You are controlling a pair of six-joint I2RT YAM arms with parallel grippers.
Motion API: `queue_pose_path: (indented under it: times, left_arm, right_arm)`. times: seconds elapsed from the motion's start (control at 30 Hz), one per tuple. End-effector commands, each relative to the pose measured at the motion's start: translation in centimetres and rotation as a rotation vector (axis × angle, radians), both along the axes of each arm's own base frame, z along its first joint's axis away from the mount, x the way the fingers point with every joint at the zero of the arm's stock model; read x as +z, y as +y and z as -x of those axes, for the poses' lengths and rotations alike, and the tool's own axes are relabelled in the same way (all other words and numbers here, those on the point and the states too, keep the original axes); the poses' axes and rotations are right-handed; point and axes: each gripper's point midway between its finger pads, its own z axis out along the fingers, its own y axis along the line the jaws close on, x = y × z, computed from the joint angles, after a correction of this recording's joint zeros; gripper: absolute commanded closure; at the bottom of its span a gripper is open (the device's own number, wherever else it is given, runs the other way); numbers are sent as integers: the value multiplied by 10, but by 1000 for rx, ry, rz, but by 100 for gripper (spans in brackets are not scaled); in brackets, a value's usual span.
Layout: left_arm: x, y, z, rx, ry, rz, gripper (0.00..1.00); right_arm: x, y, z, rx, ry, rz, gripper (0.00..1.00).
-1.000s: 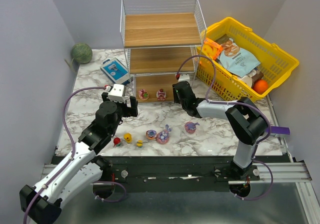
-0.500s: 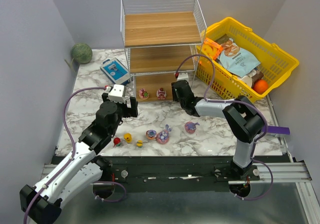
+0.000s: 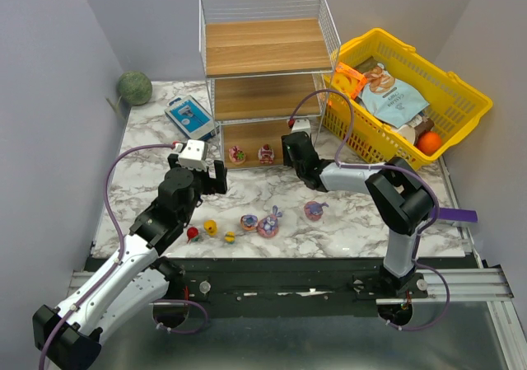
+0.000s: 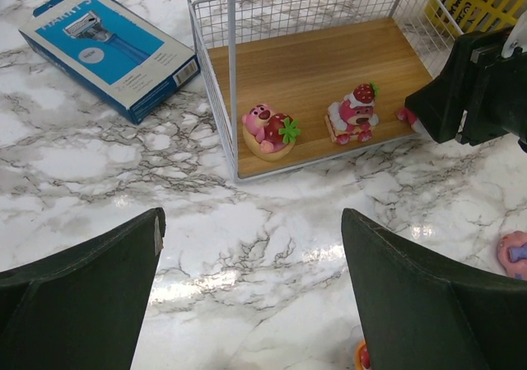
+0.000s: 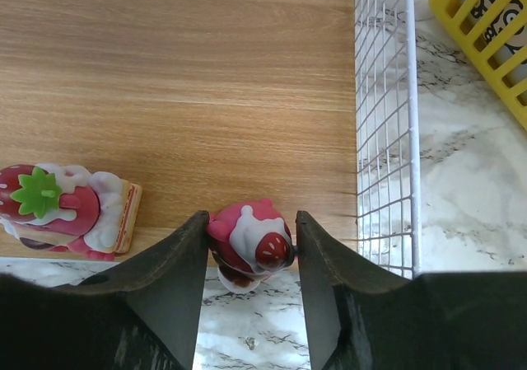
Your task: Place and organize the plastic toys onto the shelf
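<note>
Edging forward, the right gripper [image 5: 251,226] now reaches the front lip of the shelf [image 3: 263,49], bottom level. Its fingers press both sides of a pink-red cake toy [image 5: 249,246], which hangs half over the board's edge, not yet set down. Just to its left, a tart toy [image 4: 268,129] and a strawberry-cake toy [image 4: 352,114] already stand on that board. So two are placed and a third is arriving. A row of six toys [image 3: 249,222] waits on the table [image 3: 148,189]. The left gripper [image 4: 255,304] hovers in front of the shelf, jaws wide apart and empty.
</note>
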Motion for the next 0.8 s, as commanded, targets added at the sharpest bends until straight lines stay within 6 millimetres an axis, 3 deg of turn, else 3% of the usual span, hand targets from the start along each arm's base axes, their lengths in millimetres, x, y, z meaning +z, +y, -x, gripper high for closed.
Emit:
queue_pose_path:
  times: [0.0,0.37,0.77]
  left_arm:
    - [-4,-1,1,-9,12,6,4]
    - [-4,-1,1,-10,11,7,4]
    - [-3,-2,2,-14,8,13,4]
  right_arm:
    - [-6,-10,-7,-68,5,11,41]
    - [6,-7,-8,-58,-15,-10,35]
    - [32,-10,3,-48,-26,-62,32]
